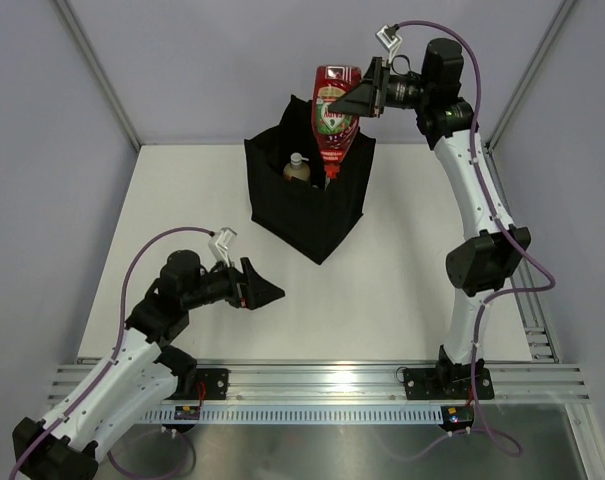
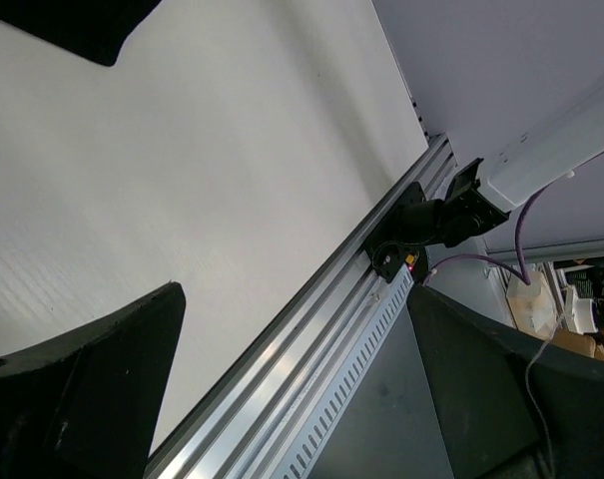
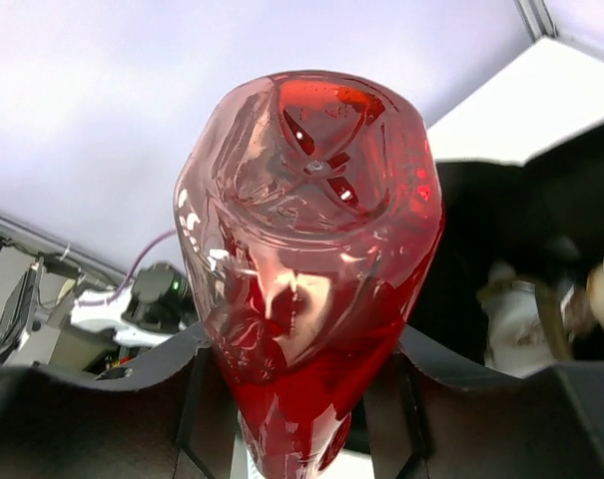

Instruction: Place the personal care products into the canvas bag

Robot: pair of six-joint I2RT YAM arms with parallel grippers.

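Hovering over the bag [image 1: 312, 225] at the table's [image 1: 402, 280] far edge, right gripper [image 1: 354, 100] clamps the red bottle [image 1: 332, 125] cap-down: the drop-in step. Next call: lower, release clear of the amber bottle [image 1: 297, 168] inside. Left gripper [image 1: 267, 292] gapes empty, just left of the table's centre.

red bottle [image 1: 336, 115] cap-down above black bag [image 1: 312, 215]

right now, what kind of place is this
Probably a robotics lab test cell: left arm and right arm bolted to an aluminium rail, plain grey walls enclosing a white table.
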